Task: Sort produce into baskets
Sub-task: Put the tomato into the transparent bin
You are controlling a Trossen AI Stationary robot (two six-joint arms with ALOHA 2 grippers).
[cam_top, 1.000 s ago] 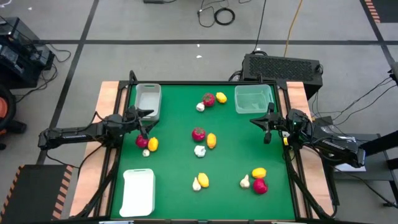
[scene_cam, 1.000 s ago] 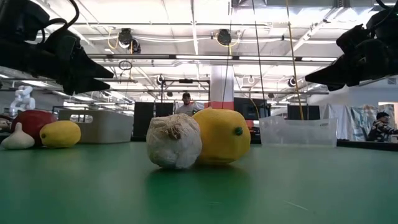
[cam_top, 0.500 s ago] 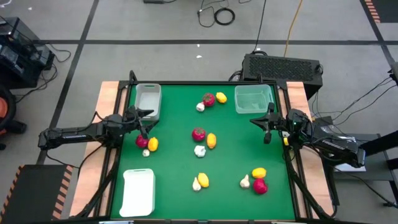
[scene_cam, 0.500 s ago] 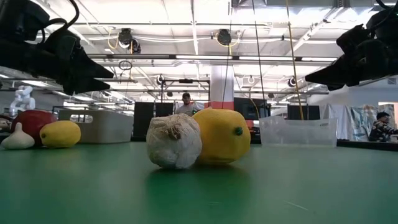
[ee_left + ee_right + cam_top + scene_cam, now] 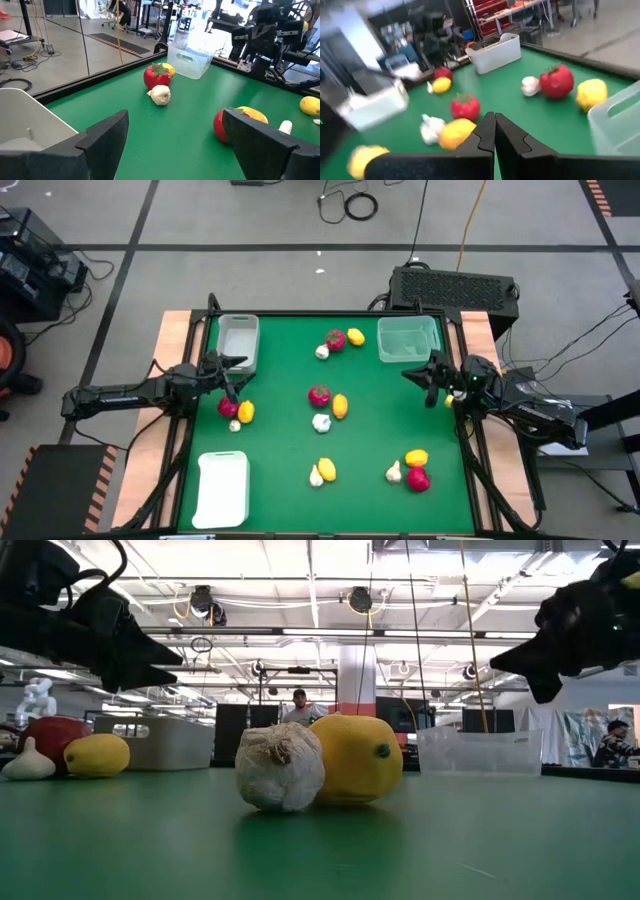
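Left gripper point(image 5: 232, 376) hovers with fingers spread apart, empty, at the table's left side between the grey-white bin point(image 5: 238, 340) and a red fruit point(image 5: 228, 407), lemon point(image 5: 246, 412) and garlic bulb point(image 5: 235, 426). Right gripper point(image 5: 432, 380) hangs with fingers pressed together, empty, just near of the clear bin point(image 5: 407, 338) at far right. Remaining produce lies scattered in clusters across the green table point(image 5: 280, 440); white tray point(image 5: 222, 488) sits near left.

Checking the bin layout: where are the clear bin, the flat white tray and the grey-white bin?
clear bin point(image 5: 408, 339), high view, its floor.
flat white tray point(image 5: 223, 488), high view, its middle.
grey-white bin point(image 5: 238, 340), high view, its floor.
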